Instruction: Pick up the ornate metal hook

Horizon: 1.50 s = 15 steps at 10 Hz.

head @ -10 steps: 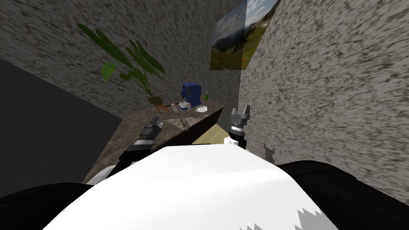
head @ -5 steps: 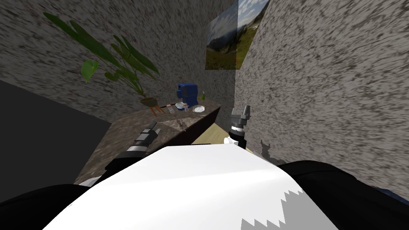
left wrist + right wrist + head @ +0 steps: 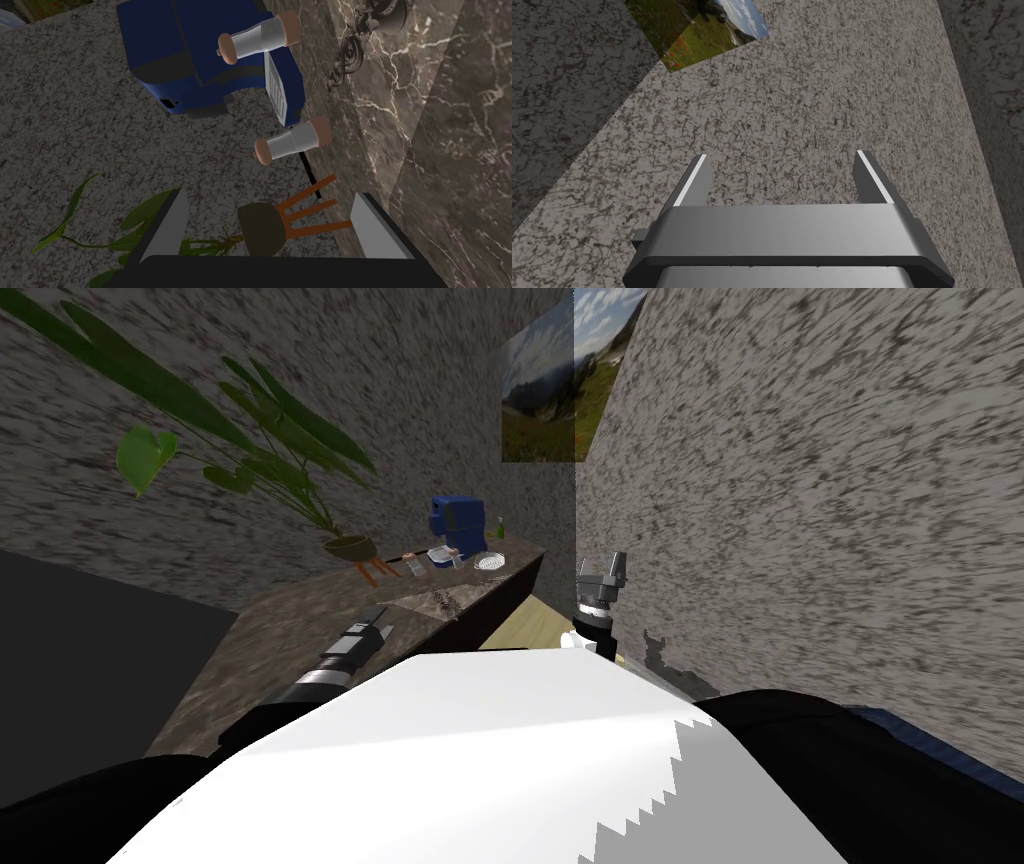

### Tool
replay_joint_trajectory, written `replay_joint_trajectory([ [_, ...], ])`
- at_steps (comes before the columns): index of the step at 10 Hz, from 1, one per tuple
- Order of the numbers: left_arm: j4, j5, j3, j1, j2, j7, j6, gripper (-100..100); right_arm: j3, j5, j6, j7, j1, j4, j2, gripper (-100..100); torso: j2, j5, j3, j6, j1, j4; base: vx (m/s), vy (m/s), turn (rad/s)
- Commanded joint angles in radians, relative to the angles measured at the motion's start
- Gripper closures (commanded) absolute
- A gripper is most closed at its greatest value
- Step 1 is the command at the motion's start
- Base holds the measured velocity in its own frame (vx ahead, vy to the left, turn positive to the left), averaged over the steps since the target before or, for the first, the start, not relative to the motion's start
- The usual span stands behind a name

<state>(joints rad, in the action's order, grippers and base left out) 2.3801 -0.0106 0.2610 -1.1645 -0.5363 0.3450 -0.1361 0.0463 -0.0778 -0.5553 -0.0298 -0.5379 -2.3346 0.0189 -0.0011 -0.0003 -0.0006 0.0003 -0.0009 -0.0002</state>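
Where I see the hook: the ornate metal hook (image 3: pixel 357 45) lies flat on a paler veined patch (image 3: pixel 400 115) of the dark marble surface (image 3: pixel 290 628), near the edge that faces the floor.
Left gripper (image 3: pixel 270 196): it hovers low over the surface with its fingers spread wide and gripping nothing. The hook is well ahead of them and off to one side.
Ahead of my left fingers: nearest is a plant pot (image 3: pixel 260 227) on orange legs. Beyond it are two pale shakers (image 3: pixel 292 141) with tan ends, and then a blue machine (image 3: pixel 200 55) at the far end by the wall.
Hook and shakers: they are apart, with the hook on the side away from the wall.
Right gripper (image 3: pixel 782 155): it is raised beside the side wall, off the surface's edge, with its fingers open and holding nothing.
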Motion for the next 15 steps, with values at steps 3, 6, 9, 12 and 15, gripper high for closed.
replay_joint_trajectory([
  [3, -0.011, -0.003, 0.02, -0.1, -0.074, 0.066, 0.045, -100, 0.0, 0.0, 0.0, 0.0, 0.0, 0.0, 0.0, 0, 0.0, 0.0, 0.0, 0.0, 0.0, 0.0, 0.026, -0.016, -0.182],
  [6, -0.026, -0.001, 0.031, -0.19, -0.132, 0.109, 0.066, -100, 0.0, 0.0, 0.0, 0.0, 0.0, 0.0, 0.0, 0, -0.002, 0.0, -0.001, -0.001, 0.0, 0.0, 0.045, -0.014, -0.193],
  [9, -0.044, 0.004, 0.036, -0.26, -0.188, 0.147, 0.083, -100, 0.0, 0.0, 0.0, 0.0, 0.0, 0.0, 0.0, 0, -0.004, 0.0, -0.002, 0.0, 0.0, -0.001, 0.068, -0.01, -0.224],
  [12, -0.076, 0.018, 0.036, -0.349, -0.264, 0.194, 0.099, -100, 0.0, 0.0, 0.0, 0.0, 0.0, 0.0, 0.0, 0, -0.004, 0.0, -0.002, 0.0, 0.0, -0.001, 0.07, -0.016, -0.267],
  [15, -0.1, 0.03, 0.031, -0.402, -0.308, 0.22, 0.106, -100, 0.0, 0.0, 0.0, 0.0, 0.0, 0.0, 0.0, 0, -0.004, 0.0, -0.002, -0.001, 0.0, -0.001, 0.076, -0.003, -0.183],
])
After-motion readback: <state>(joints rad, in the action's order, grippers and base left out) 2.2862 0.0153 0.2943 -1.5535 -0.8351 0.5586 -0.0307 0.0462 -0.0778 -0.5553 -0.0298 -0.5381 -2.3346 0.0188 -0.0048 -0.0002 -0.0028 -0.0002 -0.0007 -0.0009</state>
